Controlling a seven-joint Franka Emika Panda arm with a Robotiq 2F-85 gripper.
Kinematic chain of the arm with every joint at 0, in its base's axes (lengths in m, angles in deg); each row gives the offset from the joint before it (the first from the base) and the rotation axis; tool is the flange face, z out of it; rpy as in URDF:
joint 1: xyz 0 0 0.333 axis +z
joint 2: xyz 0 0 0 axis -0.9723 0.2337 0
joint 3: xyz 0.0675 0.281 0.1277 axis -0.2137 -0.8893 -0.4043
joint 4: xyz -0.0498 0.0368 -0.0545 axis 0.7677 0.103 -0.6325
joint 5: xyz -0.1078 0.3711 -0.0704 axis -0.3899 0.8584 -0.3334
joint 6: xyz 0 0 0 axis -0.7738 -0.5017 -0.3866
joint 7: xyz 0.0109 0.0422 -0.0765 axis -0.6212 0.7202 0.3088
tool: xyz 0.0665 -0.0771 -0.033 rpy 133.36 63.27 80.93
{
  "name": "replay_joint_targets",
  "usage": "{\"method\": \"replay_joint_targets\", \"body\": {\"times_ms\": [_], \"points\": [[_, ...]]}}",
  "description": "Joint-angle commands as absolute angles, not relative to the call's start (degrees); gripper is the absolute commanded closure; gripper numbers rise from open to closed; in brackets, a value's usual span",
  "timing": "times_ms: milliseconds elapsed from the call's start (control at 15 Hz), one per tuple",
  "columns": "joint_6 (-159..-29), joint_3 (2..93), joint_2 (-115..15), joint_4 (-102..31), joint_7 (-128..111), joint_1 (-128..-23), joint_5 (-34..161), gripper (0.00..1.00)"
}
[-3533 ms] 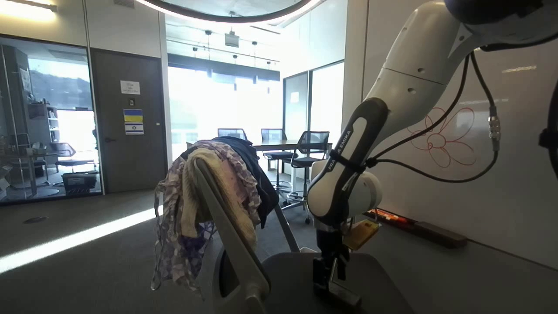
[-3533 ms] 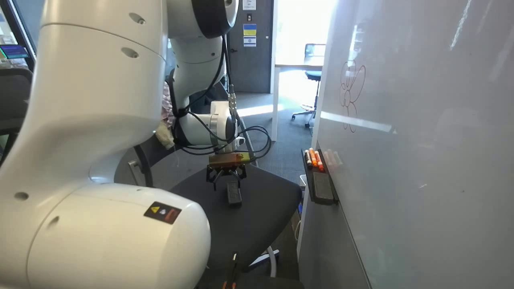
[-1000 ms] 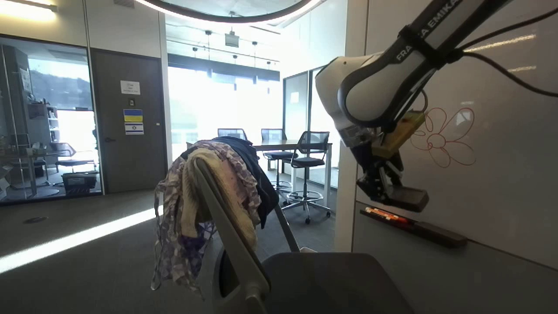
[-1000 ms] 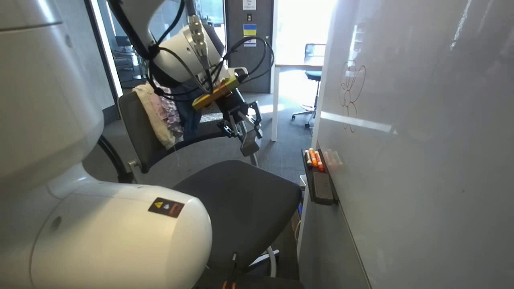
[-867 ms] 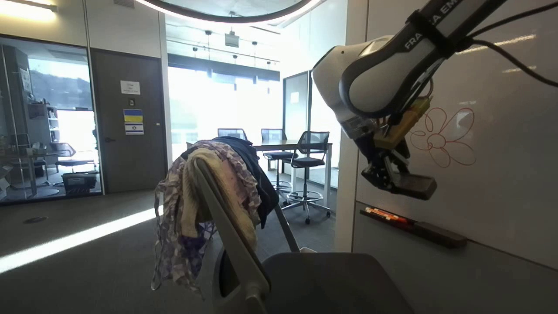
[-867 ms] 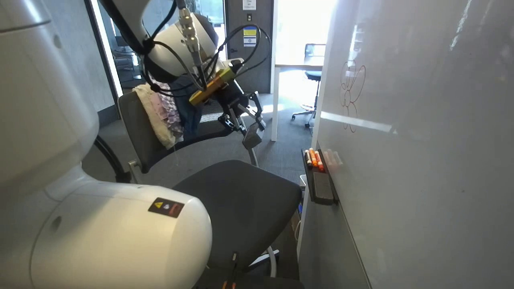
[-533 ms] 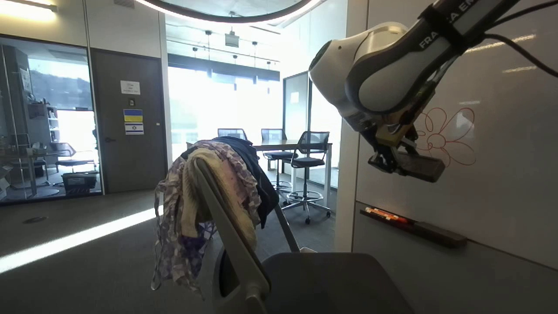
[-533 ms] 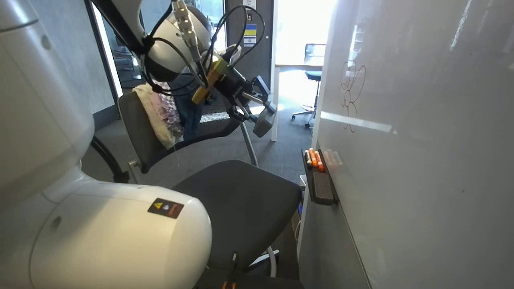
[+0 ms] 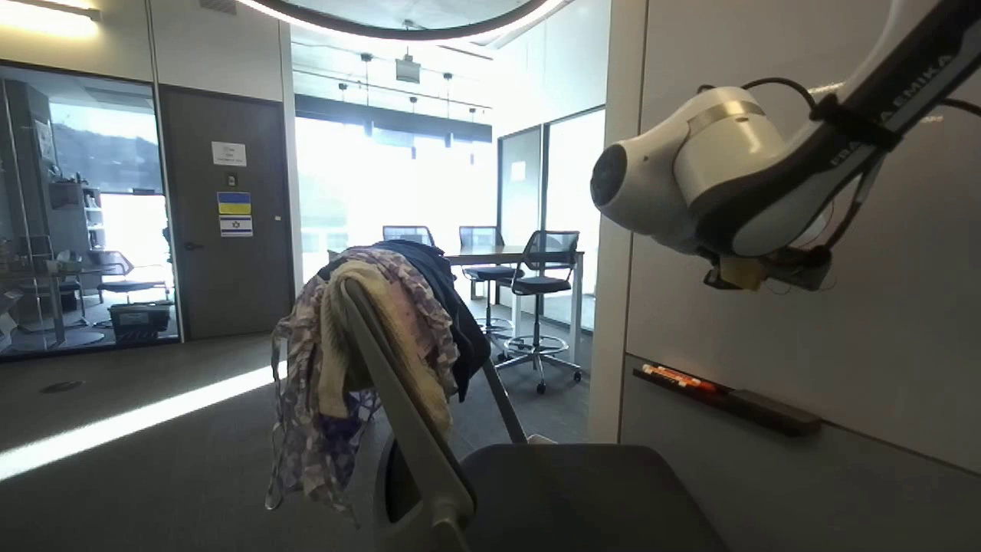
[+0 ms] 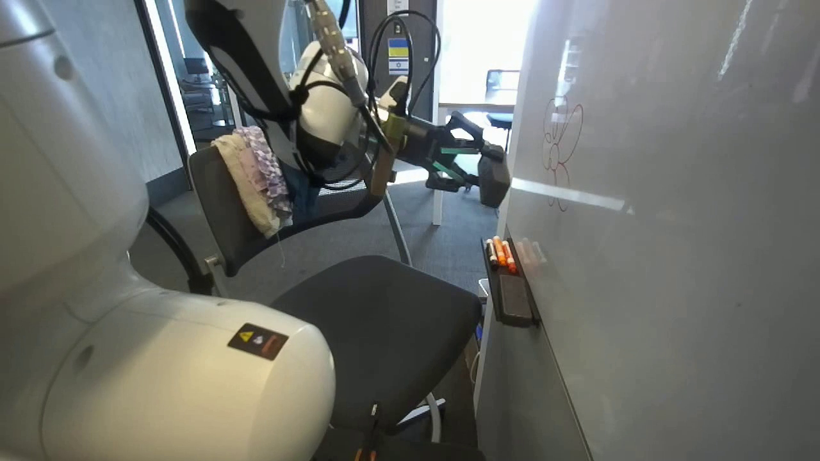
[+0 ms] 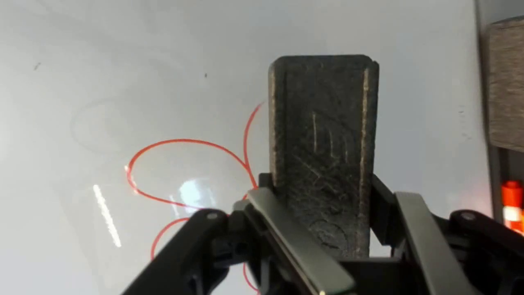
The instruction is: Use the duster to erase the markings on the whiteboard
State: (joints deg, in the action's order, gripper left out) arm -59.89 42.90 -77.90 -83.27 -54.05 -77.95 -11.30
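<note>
A dark block-shaped duster (image 11: pixel 323 123) is pinched between both fingers of my gripper (image 11: pixel 321 184), and its far end sticks out past them in the wrist view. In an exterior view the gripper (image 10: pixel 482 168) points sideways at the whiteboard (image 10: pixel 672 269), holding the duster (image 10: pixel 494 182) just short of the board's surface. The markings are red looping lines shaped like a flower (image 10: pixel 553 157). Loops of these markings (image 11: pixel 180 140) lie left of and partly behind the duster in the wrist view. From the remaining camera, the arm's wrist mostly covers the gripper and the markings.
Below the markings runs a ledge (image 10: pixel 493 288) with several markers (image 10: pixel 501 251) and another dark eraser (image 10: pixel 514 299). A chair seat (image 10: pixel 378 320) stands under the arm, and clothes (image 9: pixel 383 330) hang over its backrest. Cables (image 10: pixel 410 64) loop from the wrist.
The duster has risen from over the chair seat in my grip. The gripper has swung from pointing down to facing the whiteboard and moved close to it. The markings look unchanged.
</note>
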Motion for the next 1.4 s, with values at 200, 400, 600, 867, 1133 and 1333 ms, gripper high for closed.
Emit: {"method": "replay_joint_targets", "body": {"times_ms": [200, 400, 600, 867, 1133, 1333], "points": [[-61.10, 49.28, -79.07, -92.53, -68.87, -81.96, -40.52, 0.69], [-60.29, 51.60, -80.09, -93.18, -70.37, -82.91, -45.81, 0.69], [-61.17, 52.70, -82.27, -91.75, -68.02, -82.91, -43.64, 0.69], [-61.46, 52.42, -81.09, -88.04, -65.03, -82.00, -41.40, 0.69], [-60.79, 51.60, -74.14, -83.66, -63.79, -80.76, -40.40, 0.69], [-60.80, 51.31, -66.58, -79.64, -64.61, -80.68, -39.93, 0.69]]}}
